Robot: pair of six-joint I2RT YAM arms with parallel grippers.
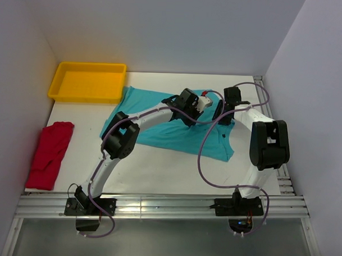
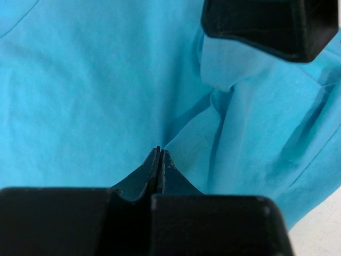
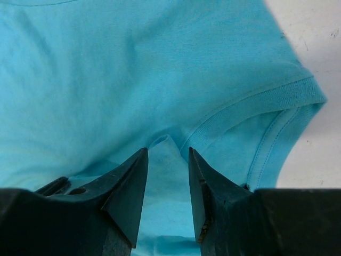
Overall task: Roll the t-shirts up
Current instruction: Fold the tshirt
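Overhead, top view: I see the teal short-sleeved fabric t-shirt [image 1: 170, 138] spread on the white table [image 1: 158, 172], red fabric t-shirt [image 1: 51, 152] bunched far left.
Left wrist: left gripper [image 2: 159, 154] pressed together, pinching a teal fold.
Right wrist: right gripper [image 3: 168, 152] spread, teal ridge between its fingers.

White arm links [image 1: 151, 117], black joints [image 1: 270, 144], purple cables [image 1: 200, 158], black wedge-tipped right claw [image 3: 168, 152]

The teal t-shirt [image 1: 170, 136] lies spread mid-table, red t-shirt [image 1: 49, 154] crumpled left.
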